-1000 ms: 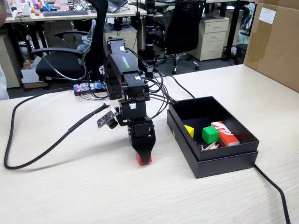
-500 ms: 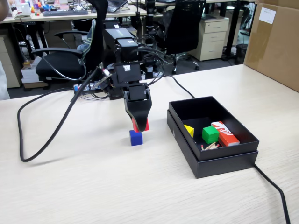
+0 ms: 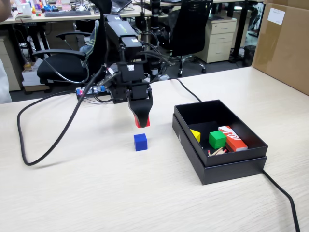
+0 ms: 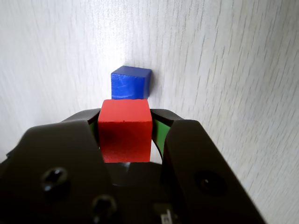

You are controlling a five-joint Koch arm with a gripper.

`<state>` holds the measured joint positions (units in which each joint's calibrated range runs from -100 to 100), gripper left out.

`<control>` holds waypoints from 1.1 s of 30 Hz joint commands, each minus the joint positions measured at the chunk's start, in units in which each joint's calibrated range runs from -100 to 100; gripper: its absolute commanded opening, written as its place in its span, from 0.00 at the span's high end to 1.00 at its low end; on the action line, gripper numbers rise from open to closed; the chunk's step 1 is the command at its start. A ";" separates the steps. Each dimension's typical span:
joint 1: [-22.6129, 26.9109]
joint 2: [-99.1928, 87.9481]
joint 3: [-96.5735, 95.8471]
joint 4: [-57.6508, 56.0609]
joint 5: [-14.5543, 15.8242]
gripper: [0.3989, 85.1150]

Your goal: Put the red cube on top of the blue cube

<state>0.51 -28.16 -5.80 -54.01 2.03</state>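
Claw [image 3: 142, 123] clamped on red cube [image 3: 145, 122], hanging in the air above table [image 3: 96, 193], pointing down. In wrist view claw [image 4: 125, 122] grips red cube [image 4: 124, 130] between both jaws, one jaw on each side face, cube top face fully visible. Green strips seen on inner jaw faces either side of cube.

Blue cube [image 3: 140, 142] flat on table, below and just fwd of claw in fixed view, clear gap between it and red cube, not touching. Wrist view: blue cube [image 4: 130, 83] sits just above red cube in frame, partly overlapped by it at lower edge, slightly turned relative to red one. Not stacked yet.

Black box [image 3: 231, 166] to right of blue cube in fixed view, well apart from claw, open top. Inside: yellow wedge-like block [image 3: 195, 135], green cube [image 3: 217, 139], red-orange box w/ white markings [image 3: 232, 137] along right side, small sticks [image 3: 217, 152] at front, type unclear.

Black cable [image 3: 43, 140] looping over table at left, running up to arm. Another cable [image 3: 285, 198] from box corner to lower right edge. Cardboard box [image 3: 282, 43] at far right. Office chairs [image 3: 63, 63] and desks behind table, bg cluttered
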 commanded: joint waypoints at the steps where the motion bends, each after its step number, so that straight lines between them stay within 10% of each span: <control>1: 0.05 -3.46 1.26 2.39 0.05 1.00; 33: -0.93 2.62 -1.64 9.73 -0.05 0.99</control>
<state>-0.32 -25.18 -9.63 -46.26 2.03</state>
